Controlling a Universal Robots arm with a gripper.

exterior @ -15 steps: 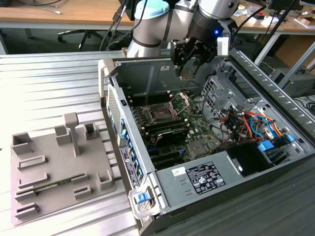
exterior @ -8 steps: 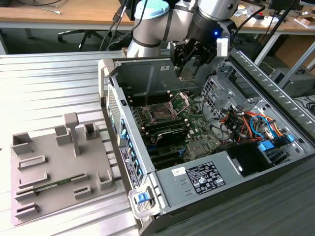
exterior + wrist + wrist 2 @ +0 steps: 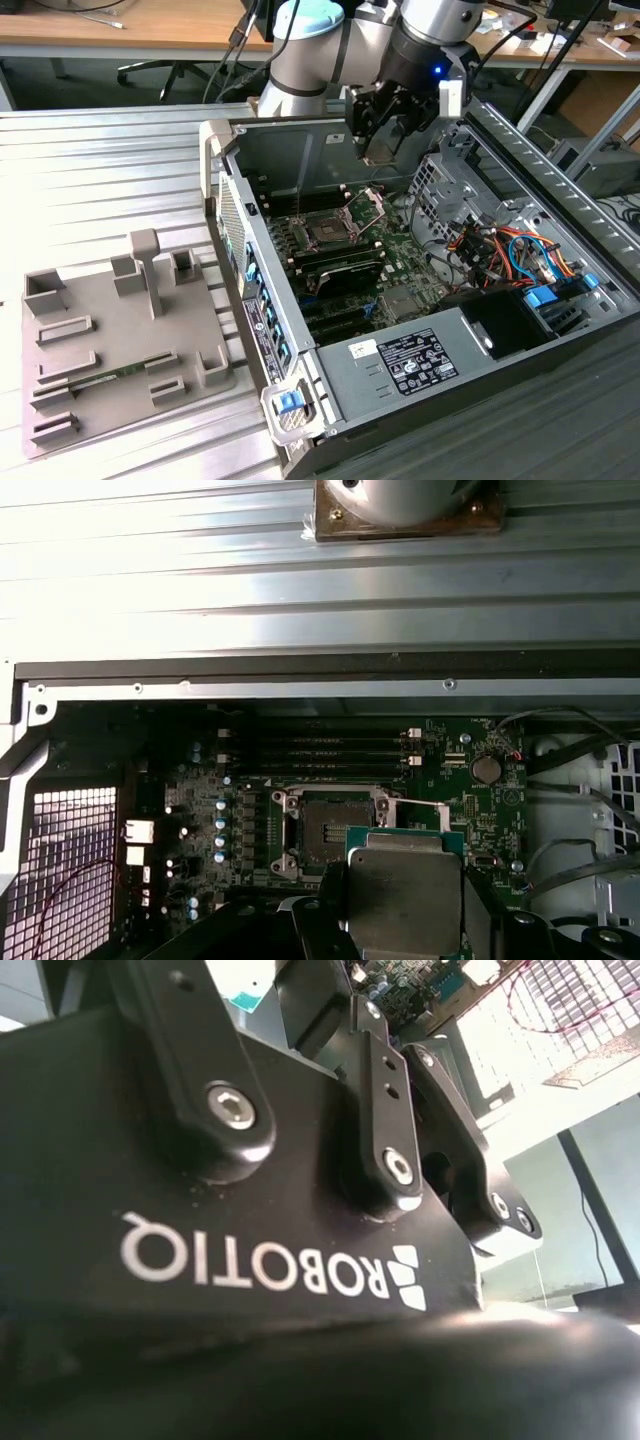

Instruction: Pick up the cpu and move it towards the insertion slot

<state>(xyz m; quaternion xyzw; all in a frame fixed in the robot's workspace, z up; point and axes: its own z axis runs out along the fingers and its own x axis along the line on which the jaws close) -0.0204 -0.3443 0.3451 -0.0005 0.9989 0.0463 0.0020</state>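
Note:
In the exterior view my gripper (image 3: 381, 137) hangs over the open computer case (image 3: 262, 300), above and a little toward the view's right of the insertion slot (image 3: 328, 232). The slot's silver bracket (image 3: 368, 205) stands hinged up. The first wrist view shows the cpu (image 3: 405, 885), a pale silvery square on a green edge, clamped between my gripper's (image 3: 405, 908) dark fingers (image 3: 333, 905). It hovers beside the insertion slot (image 3: 325, 832), which shows a dark centre inside a metal frame. The cpu overlaps the slot's bracket side. The second wrist view shows my gripper's black linkage (image 3: 395, 1165) up close.
Long black memory slots (image 3: 315, 750) run beside the socket. A drive cage (image 3: 440, 185), coloured cables (image 3: 505, 248) and the power supply (image 3: 425, 362) crowd the case's far side. A grey fixture tray (image 3: 120, 330) with a green memory stick (image 3: 105, 378) lies on the ribbed metal table.

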